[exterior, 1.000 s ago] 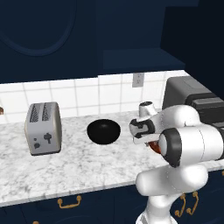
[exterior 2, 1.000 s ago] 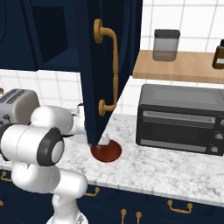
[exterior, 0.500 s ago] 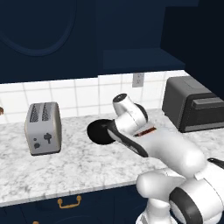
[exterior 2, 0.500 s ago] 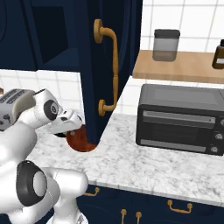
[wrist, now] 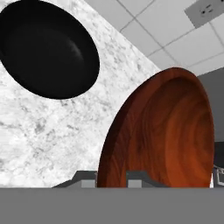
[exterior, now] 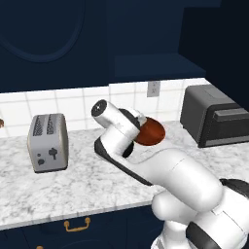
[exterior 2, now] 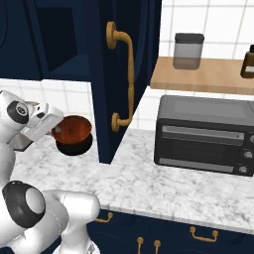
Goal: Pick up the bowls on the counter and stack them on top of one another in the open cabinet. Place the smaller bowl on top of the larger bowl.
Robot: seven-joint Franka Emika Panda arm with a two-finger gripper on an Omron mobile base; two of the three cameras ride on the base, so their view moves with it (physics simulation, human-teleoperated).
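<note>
Reddish-brown bowl [wrist: 162,131] held by its rim in the pincer [exterior 2: 53,130], closed on it, lifted above black bowl [wrist: 46,48] on tabletop [wrist: 39,131]. Looks rigid, light, prob slick; rim pinch may let it swing, cabinet shelf [exterior: 155,65] higher up.

The white arm rises from the lower right of the left base view, its thick shoulder and elbow links filling the lower right quarter, then reaches up and left toward the frame's centre. The wrist bends there, with its round dark-capped joint at upper centre-left. The gripper [exterior: 142,130] points right of the wrist, its jaws closed on the rim of the reddish-brown bowl [exterior: 151,132], held lifted and tilted. In the right base view the hand sits at middle left, gripper [exterior 2: 53,130] at the bowl's near edge. In the hand view the fingertips [wrist: 139,178] pinch the rim at bottom centre.
</note>
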